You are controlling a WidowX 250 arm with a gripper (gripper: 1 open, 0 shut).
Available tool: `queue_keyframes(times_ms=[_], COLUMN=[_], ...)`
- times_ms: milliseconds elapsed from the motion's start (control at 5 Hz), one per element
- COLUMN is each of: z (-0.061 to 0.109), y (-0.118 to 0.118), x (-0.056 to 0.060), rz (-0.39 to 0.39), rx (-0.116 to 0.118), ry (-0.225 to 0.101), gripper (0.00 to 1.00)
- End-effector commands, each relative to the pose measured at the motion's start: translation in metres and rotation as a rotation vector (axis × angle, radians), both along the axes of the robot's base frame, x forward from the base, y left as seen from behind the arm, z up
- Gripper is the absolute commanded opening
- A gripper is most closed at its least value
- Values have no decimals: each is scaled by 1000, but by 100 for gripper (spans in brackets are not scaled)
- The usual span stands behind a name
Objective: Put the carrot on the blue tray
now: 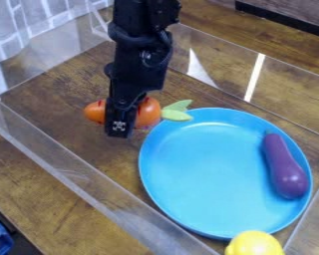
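The orange carrot [147,113] with its green leafy top [175,111] lies just left of the blue tray [215,174], near the tray's upper-left rim. My black gripper [120,124] comes straight down over the carrot's middle, shut on it, and hides its centre. Orange shows on both sides of the fingers. The carrot sits low over the wooden table, outside the tray.
A purple eggplant [285,165] lies on the tray's right side. A yellow lemon [253,244] sits at the tray's bottom edge. Clear plastic walls [69,169] fence the work area on the left and front.
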State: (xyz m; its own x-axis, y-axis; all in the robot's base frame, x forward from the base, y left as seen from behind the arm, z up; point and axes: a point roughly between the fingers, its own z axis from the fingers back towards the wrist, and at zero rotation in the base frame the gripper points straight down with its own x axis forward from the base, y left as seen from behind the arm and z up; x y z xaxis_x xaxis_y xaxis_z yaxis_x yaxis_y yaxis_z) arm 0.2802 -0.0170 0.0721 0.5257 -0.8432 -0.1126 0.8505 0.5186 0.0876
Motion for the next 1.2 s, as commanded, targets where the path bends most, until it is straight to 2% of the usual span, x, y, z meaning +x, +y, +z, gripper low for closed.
queue_keyframes(times_ms=[0, 800, 1000], z=[16, 4, 6], y=[-7, -13, -20], x=[12, 21, 23], rz=[-14, -17, -21], rx=[2, 21, 28], ry=[-58, -76, -77], gripper=[0, 0, 0])
